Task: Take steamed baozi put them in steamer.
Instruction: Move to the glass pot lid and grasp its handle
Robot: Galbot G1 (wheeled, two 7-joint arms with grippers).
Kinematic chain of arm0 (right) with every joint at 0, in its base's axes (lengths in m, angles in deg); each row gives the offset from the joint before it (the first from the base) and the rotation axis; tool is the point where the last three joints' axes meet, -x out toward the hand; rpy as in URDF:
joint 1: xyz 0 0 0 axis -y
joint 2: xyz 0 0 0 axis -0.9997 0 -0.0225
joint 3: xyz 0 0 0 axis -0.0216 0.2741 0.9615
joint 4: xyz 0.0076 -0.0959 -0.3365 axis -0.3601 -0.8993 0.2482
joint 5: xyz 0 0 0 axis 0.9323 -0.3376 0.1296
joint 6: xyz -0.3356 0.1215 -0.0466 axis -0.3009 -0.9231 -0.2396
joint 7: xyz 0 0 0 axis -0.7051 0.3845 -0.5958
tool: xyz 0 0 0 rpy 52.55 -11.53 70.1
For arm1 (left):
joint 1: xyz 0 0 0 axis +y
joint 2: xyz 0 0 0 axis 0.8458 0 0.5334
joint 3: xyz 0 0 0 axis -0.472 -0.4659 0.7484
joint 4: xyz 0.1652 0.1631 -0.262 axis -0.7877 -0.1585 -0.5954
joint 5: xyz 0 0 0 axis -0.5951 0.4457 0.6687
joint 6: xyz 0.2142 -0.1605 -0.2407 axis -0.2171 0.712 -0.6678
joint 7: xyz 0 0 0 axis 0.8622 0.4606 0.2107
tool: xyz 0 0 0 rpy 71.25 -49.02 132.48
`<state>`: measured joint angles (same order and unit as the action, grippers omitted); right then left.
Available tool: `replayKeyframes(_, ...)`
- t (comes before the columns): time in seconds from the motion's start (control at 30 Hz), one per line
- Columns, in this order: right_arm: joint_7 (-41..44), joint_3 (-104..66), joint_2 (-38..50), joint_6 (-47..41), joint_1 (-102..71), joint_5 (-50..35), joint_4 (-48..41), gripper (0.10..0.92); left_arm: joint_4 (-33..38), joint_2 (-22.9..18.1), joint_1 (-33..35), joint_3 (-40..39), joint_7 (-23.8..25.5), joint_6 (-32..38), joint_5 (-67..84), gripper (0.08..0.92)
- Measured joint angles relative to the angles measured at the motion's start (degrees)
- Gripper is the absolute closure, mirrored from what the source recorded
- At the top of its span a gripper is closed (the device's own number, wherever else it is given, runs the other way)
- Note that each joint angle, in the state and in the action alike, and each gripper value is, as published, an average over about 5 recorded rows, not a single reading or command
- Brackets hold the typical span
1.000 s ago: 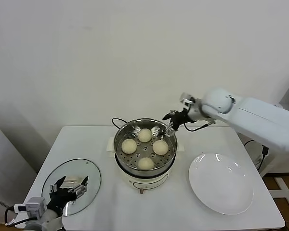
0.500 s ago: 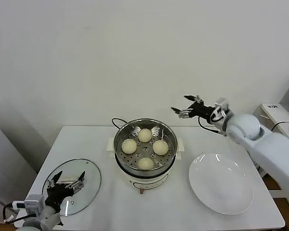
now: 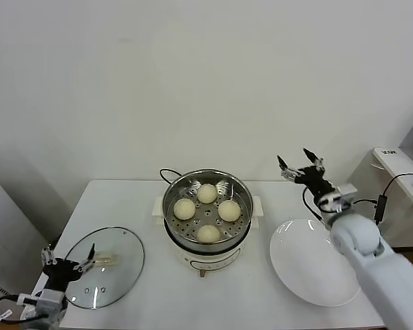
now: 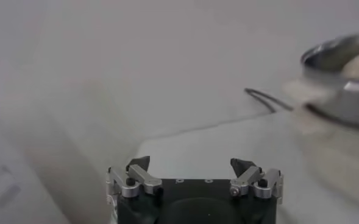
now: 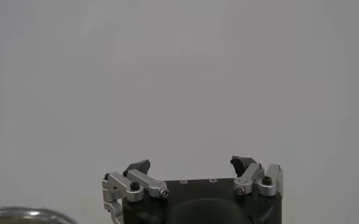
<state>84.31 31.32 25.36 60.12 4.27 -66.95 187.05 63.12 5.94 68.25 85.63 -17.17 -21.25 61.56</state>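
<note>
1. Head view: the round shiny steel steamer [image 3: 207, 206] with its perforated bottom sits on a cream-white pot base in the middle of the white table [image 3: 213, 295], a black cord [image 3: 166, 173] trailing from behind it. Four smooth, round, cream-white steamed baozi [image 3: 207, 193] lie inside the basket, one at the far side, one at the near side, and one to each side between them. A flat round glass lid [image 3: 107, 265] lies on the table toward the robot's left, well apart from the steamer. A round white plate [image 3: 315, 261] lies on the robot's right with nothing on it. The right gripper [image 3: 301, 163] is raised above the far edge of the plate, its fingers spread wide and holding nothing. The left gripper [image 3: 67, 261] is low at the near left corner, over the lid's edge, fingers also spread and empty.

2. Left wrist view: the left gripper [image 4: 191, 165] shows both fingers wide apart with nothing between them; the steamer [image 4: 344, 58] appears blurred at the side, the black cord [image 4: 267, 100] beside it.

3. Right wrist view: the right gripper [image 5: 191, 165] has its fingers parted and empty before a plain pale wall [image 5: 179, 73]; a sliver of the steamer [image 5: 21, 215] rim shows at the corner.
</note>
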Motion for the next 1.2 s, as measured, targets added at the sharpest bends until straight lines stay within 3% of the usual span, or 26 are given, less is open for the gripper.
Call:
replayKeyframes(0.27,0.2,-9.8,-7.2,2.2,-10.2,3.8,0.8,0.203,-7.0,-2.7,0.3,0.7,0.5,8.2,-26.9,0.177)
replayKeyframes(0.6,0.9,-15.6,-11.9,3.7,-15.8,6.4,0.9,0.203,-14.8,-6.8,-1.3,0.6,-2.3,15.0,-54.3,0.177)
replayKeyframes(1.2,2.0,-18.7,-14.9,5.1,-18.8,9.0,-0.4,0.203,-23.4,-10.2,-6.6,-0.1,-6.4,18.3,-73.0,0.177)
